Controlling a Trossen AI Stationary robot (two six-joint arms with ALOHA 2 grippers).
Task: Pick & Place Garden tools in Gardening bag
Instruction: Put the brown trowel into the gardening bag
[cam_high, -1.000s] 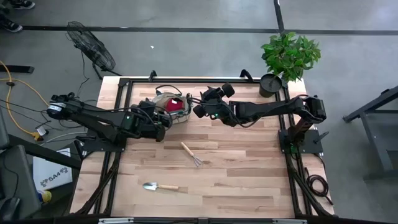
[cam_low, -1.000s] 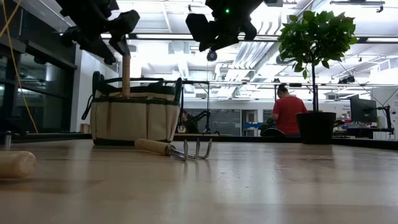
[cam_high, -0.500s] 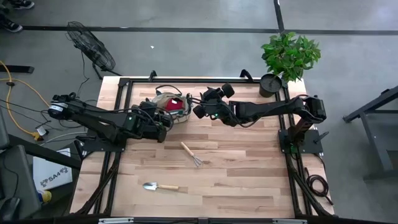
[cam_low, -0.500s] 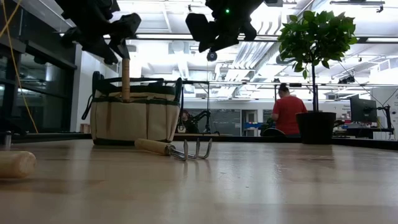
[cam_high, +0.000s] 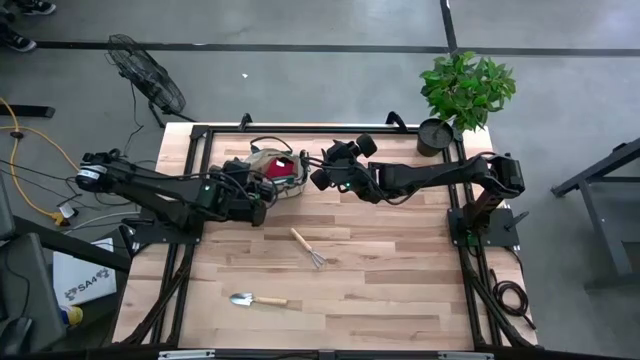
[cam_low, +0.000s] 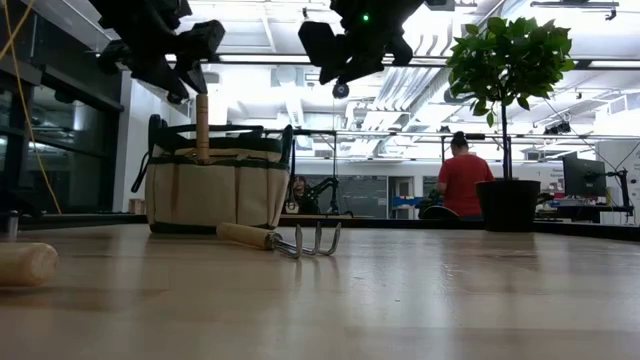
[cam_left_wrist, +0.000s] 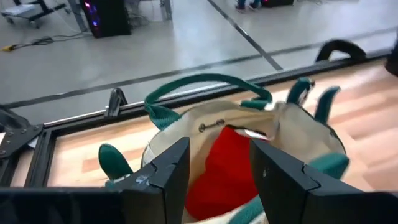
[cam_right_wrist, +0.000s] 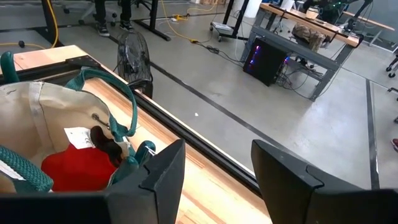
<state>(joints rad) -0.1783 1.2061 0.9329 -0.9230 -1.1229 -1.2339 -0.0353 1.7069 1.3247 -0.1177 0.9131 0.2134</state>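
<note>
I hold the left gripper (cam_left_wrist: 214, 168) open above the gardening bag (cam_high: 275, 168), clearing the wooden handle (cam_low: 202, 125) standing inside. Right gripper (cam_right_wrist: 214, 168) open beside the bag. Hand rake (cam_high: 308, 249) awaits on the counter (cam_high: 400, 280).

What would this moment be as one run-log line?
left fingers open above gardening bag | wooden handle upright in bag | right fingers open, raised beside bag | hand rake, trowel on table

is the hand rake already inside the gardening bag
No, the hand rake lies on the bare table, apart from the gardening bag.
</note>
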